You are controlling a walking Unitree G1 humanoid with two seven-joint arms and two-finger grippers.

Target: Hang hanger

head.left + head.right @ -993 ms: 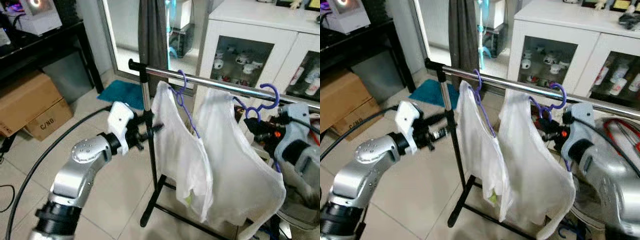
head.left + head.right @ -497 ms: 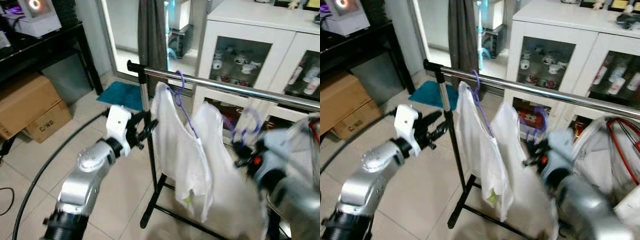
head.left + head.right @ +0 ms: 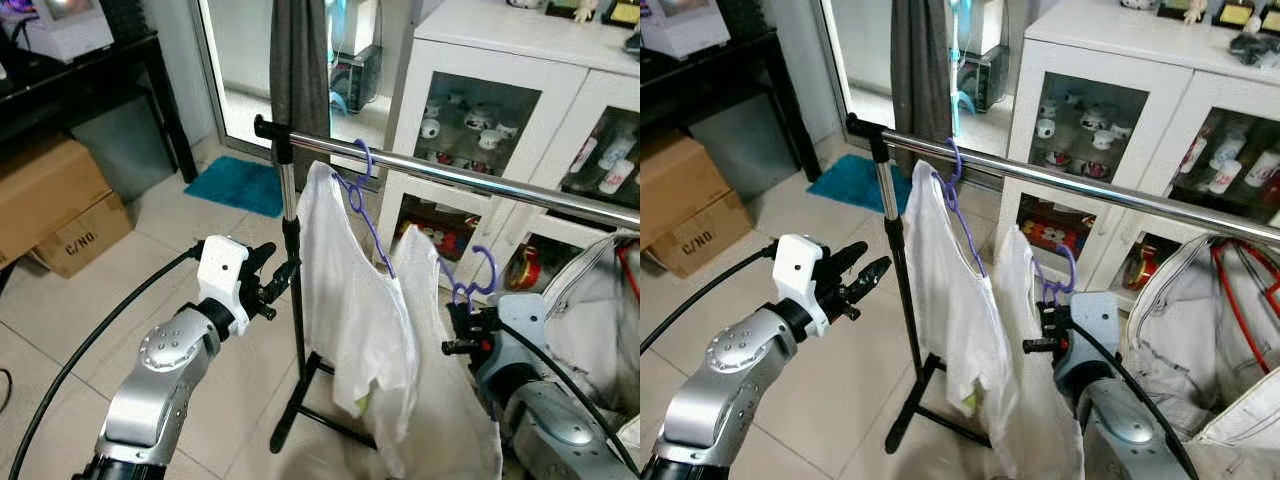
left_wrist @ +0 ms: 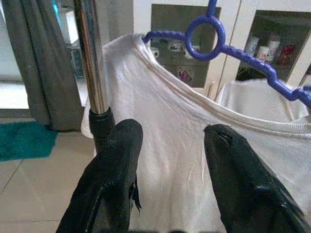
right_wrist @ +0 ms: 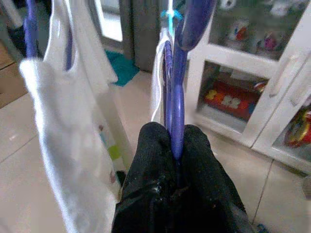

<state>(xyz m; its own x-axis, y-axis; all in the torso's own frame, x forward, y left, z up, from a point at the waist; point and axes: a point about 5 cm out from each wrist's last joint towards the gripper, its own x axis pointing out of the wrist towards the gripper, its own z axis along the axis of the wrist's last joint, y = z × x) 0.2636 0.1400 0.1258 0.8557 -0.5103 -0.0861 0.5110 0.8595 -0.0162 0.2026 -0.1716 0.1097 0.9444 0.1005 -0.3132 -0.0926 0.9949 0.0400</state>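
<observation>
A chrome rail (image 3: 450, 175) on a black upright post (image 3: 293, 300) carries one purple hanger (image 3: 362, 165) with a white shirt (image 3: 350, 300). A second purple hanger (image 3: 480, 270) with another white shirt (image 3: 440, 400) hangs well below the rail, to the right of the first. My right gripper (image 3: 462, 330) is shut on this hanger's neck, and the right wrist view shows the hanger (image 5: 177, 97) pinched between the black fingers (image 5: 155, 160). My left gripper (image 3: 275, 280) stands open just left of the post, at mid height. In the left wrist view its fingers (image 4: 121, 145) face the hung shirt (image 4: 170, 141).
A white glass-door cabinet (image 3: 500, 90) stands right behind the rail. A grey curtain (image 3: 300, 70) and a teal mat (image 3: 240, 185) are at the back. Cardboard boxes (image 3: 50, 200) sit under a black desk (image 3: 90, 70) on the left. A white laundry bag (image 3: 600, 310) is at the right.
My right gripper has dropped with its hanger and shirt from rail height to well below the rail. My left gripper has drawn back a little from the post.
</observation>
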